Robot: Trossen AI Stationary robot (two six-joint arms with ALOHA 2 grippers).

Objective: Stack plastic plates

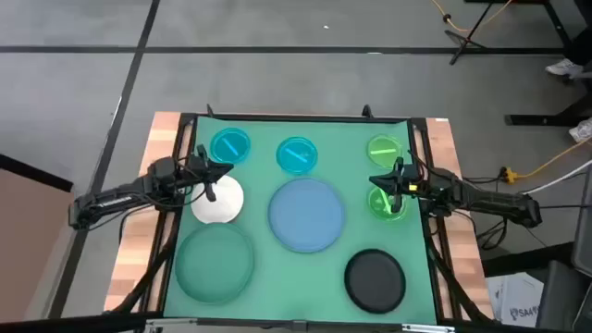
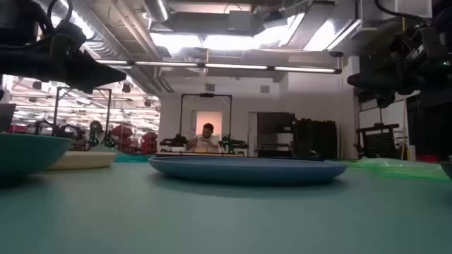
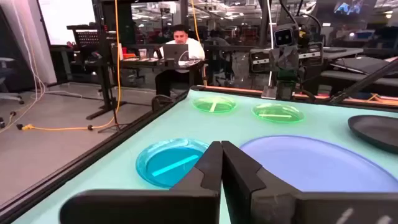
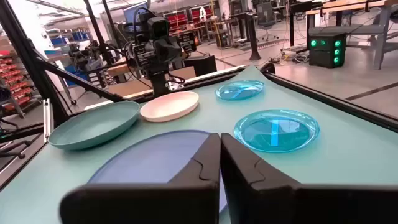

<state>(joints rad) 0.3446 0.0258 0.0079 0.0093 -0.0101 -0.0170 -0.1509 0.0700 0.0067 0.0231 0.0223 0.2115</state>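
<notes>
Eight plates lie apart on the counter (image 1: 421, 277): three small plates (image 1: 297, 155) along the far edge, a large plate (image 1: 307, 215) centre, others around it.

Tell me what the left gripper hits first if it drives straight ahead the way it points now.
Probably nothing on the table: the left gripper, fingers shut, points level above the pale blue plate toward the right gripper opposite. Depth is hard to judge.

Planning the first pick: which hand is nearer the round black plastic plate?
Right. The right hand sits just above-right of the black plate; the left hand is across the table.
</notes>
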